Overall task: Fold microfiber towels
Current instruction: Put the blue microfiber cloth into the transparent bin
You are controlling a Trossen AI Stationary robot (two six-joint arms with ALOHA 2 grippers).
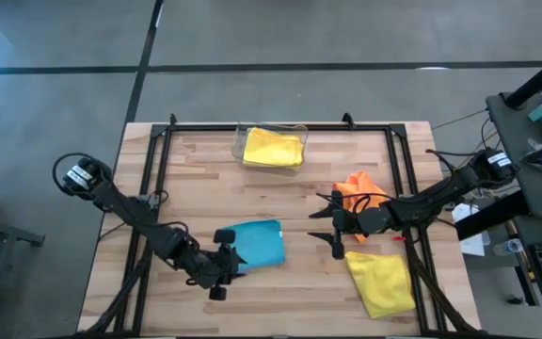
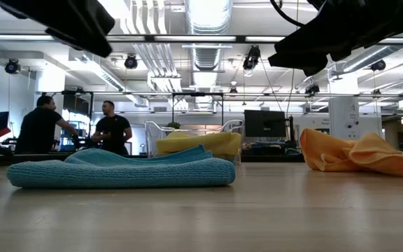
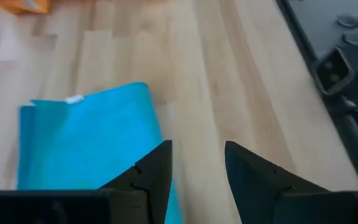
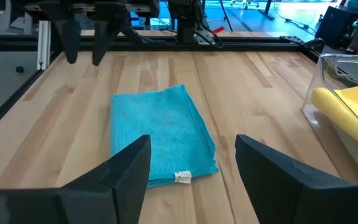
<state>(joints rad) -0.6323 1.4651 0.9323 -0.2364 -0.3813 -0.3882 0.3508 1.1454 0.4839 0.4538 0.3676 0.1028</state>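
Note:
A folded light blue towel [image 1: 260, 243] [image 4: 160, 134] [image 2: 124, 171] lies flat on the wooden table, near the middle. My left gripper [image 1: 233, 262] [image 3: 197, 168] hovers open just off the towel's near left corner, with nothing between its fingers. My right gripper [image 1: 326, 226] [image 4: 194, 168] hangs open to the towel's right, above bare wood. A crumpled orange towel [image 1: 358, 188] [image 2: 355, 155] lies at the right, beside the right arm. One yellow towel [image 1: 382, 282] lies flat at the near right. Another yellow towel [image 1: 273, 148] [image 4: 353, 102] rests in the clear bin.
The clear plastic bin [image 1: 243, 141] [image 4: 319, 87] stands at the far middle of the table. Black frame rails [image 1: 163, 151] run along the table's left, far and right sides. Two people [image 2: 75, 129] stand in the room beyond the table.

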